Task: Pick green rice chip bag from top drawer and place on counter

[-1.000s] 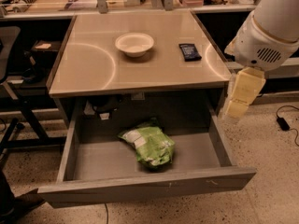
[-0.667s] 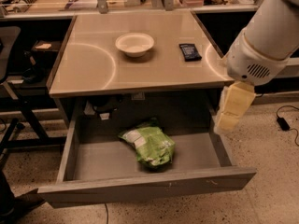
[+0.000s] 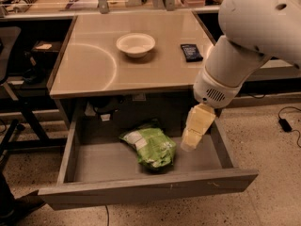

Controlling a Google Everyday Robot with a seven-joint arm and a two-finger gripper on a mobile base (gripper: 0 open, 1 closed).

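Hand (image 3: 192, 140) dropped into drawer (image 3: 141, 188), just right of bag (image 3: 153, 147); grip state unclear. Bag looks light, crinkly, soft: pinch its puffy middle.

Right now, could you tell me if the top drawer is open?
Open: the top drawer is pulled out, showing the green rice chip bag; the gripper hangs beside it.

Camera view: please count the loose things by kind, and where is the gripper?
Round white bowl, on glossy beige counter: 1
Dark blue flat packet, on counter: 1
Crinkled light-green snack bag, in grey top drawer: 1
Total: 3
Pale gripper hangs over drawer's right side.
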